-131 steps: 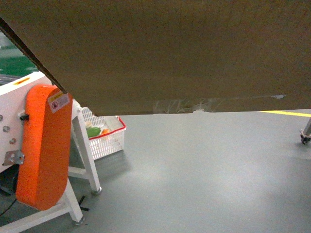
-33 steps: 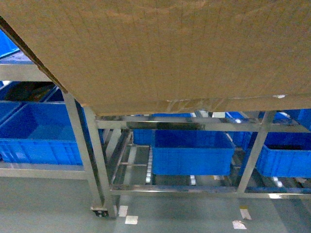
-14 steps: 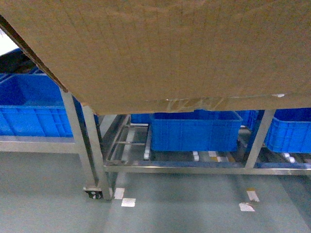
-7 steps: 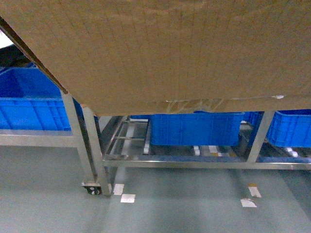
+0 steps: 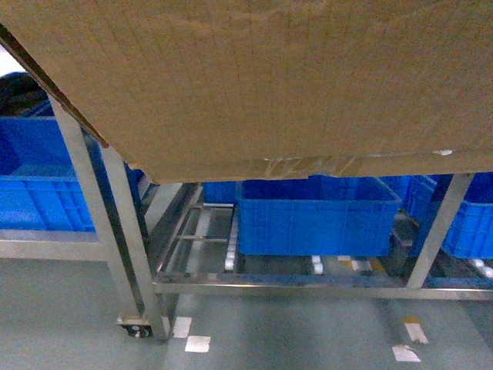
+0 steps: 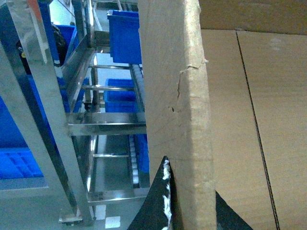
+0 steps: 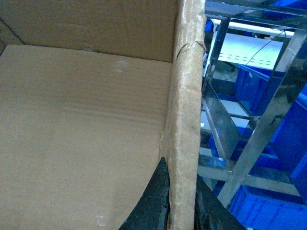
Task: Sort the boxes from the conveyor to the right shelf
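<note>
The underside of a large brown cardboard box (image 5: 269, 77) fills the upper half of the head view, with clear tape along its bottom flap. In the left wrist view my left gripper (image 6: 189, 194) is shut on the box's ragged wall edge (image 6: 175, 96), one black finger on each side. My right gripper (image 7: 181, 191) pinches the opposite wall (image 7: 187, 96) the same way. Below and beyond the box stands the right shelf (image 5: 269, 281), a shiny steel rack with white roller rails (image 5: 229, 258). The conveyor is out of view.
Blue plastic bins sit in the rack: one in the middle (image 5: 316, 223), one at the left (image 5: 38, 177), another at the right (image 5: 470, 223). A rack leg with a caster (image 5: 137, 330) stands at the lower left. White tape marks (image 5: 196, 343) dot the grey floor.
The conveyor's orange end seen earlier has given way to the steel rack. Over the last second the rack and bins have grown larger in view. Both grippers stay shut on the box.
</note>
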`<state>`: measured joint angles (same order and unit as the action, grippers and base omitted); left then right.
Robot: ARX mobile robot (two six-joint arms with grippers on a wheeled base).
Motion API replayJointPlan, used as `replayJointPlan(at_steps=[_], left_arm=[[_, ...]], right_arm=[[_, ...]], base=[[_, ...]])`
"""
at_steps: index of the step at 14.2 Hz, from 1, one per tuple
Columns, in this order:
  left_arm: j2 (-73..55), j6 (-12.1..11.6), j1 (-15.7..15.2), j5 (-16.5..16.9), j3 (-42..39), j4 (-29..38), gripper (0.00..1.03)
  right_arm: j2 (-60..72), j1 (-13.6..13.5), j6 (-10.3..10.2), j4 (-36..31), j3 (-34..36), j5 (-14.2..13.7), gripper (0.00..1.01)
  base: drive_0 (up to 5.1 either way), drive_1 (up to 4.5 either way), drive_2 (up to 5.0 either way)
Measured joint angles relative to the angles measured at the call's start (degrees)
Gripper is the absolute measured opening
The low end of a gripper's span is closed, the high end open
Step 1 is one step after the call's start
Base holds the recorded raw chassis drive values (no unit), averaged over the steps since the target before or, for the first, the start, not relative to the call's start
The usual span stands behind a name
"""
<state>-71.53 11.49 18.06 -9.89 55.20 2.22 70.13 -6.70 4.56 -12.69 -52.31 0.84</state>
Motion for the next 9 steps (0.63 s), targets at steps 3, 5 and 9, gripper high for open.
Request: replayJointPlan(at_steps=[3, 5, 9], left_arm=[[-0.20, 0.00, 0.00, -0.02, 0.00, -0.02, 0.03], [-0.22, 0.07, 0.02, 0.09, 0.87, -2.86, 0.03], [-7.23, 0.50, -0.48, 6.08, 14.40, -24.59, 0.03]], right_arm=[[0.55, 0.00, 0.00, -0.09, 0.00, 0.02, 0.05], [0.46, 0.00, 0.00, 1.90, -0.24, 0.22, 0.05], [3.02, 0.79, -3.80, 24.39, -9.73, 0.26, 0.05]], base=[[0.0, 0.00, 0.0], [0.0, 0.00, 0.0], [0.0, 0.00, 0.0]])
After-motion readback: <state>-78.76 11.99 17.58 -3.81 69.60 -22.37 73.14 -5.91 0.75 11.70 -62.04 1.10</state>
